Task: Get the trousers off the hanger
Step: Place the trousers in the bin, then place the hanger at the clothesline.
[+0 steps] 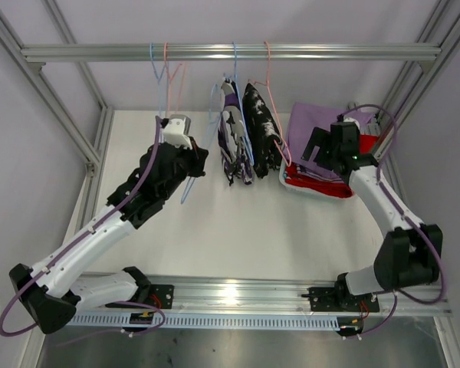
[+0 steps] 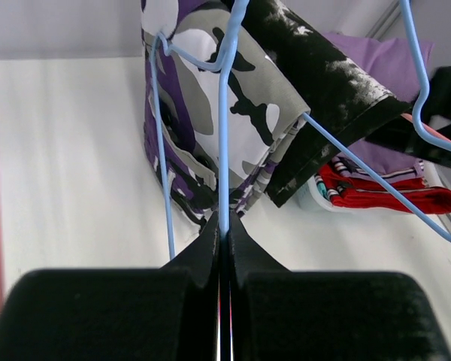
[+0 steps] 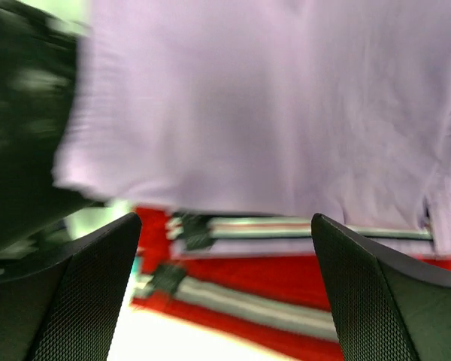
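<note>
White table (image 1: 215, 222); silver aluminium rail (image 1: 230, 52) across the back. Purple-white-black print cloth trousers (image 1: 231, 134) and black white-blotched trousers (image 1: 259, 126) hang from the rail on wire hangers. Lilac folded trousers (image 1: 310, 126) lie atop red trousers (image 1: 318, 184), far right on table. Right gripper (image 3: 224, 219) gapes wide, just over the lilac. Left gripper (image 2: 222, 222) clenched on thin blue wire hanger (image 2: 223, 135).

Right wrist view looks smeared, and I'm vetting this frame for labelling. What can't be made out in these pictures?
- Right wrist: blur smears the lilac trousers and red trousers; folds unreadable.
- Left wrist: the left gripper covers the blue hanger wire below its fingertips.
- Top external: the right arm hides part of the lilac trousers.
</note>
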